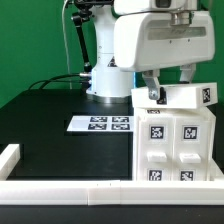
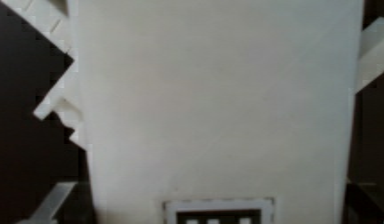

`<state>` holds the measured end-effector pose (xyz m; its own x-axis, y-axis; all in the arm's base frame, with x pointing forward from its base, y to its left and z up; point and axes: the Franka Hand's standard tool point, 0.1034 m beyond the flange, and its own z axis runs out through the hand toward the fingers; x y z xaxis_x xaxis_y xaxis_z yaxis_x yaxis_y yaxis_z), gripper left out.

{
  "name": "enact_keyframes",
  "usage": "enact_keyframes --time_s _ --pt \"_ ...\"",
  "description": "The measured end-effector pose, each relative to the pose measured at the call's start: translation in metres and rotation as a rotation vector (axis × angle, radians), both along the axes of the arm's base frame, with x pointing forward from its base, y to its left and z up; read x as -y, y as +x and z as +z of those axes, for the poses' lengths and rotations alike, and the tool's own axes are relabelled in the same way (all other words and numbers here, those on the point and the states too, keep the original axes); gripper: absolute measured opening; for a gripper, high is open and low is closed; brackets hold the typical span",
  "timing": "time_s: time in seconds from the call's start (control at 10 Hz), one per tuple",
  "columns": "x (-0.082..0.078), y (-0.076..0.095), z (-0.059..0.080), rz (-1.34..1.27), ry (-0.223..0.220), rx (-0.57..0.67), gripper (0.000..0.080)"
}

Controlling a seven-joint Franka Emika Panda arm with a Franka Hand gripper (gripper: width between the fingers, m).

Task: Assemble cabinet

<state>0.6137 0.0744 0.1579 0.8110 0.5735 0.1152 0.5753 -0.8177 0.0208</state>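
Observation:
The cabinet (image 1: 178, 140) is a large white box with black-and-white tags on its face, standing at the exterior view's right near the front wall. A white top piece (image 1: 185, 96) with a tag at its end lies across the cabinet's upper edge. My gripper (image 1: 155, 97) comes down from above and is closed on this piece near its middle. In the wrist view the white piece (image 2: 207, 100) fills the space between my fingers (image 2: 57, 203), with a tag (image 2: 221, 212) on it. My gripper (image 2: 210, 205) straddles it.
The marker board (image 1: 101, 123) lies flat on the black table at the middle. A low white border wall (image 1: 60, 188) runs along the front and turns up at the left corner. The robot base (image 1: 108, 75) and its cables stand behind.

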Motion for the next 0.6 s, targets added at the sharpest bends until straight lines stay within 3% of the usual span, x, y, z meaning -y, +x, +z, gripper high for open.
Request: enact_keyframes --time_s 0.3,0.6 --pt "-0.0042 -0.0010 -0.0007 -0.394 0.051 -0.024 0.0560" --pt "-0.0051 -0.0011 -0.0008 -0.574 0.074 -0.036 0.0560"
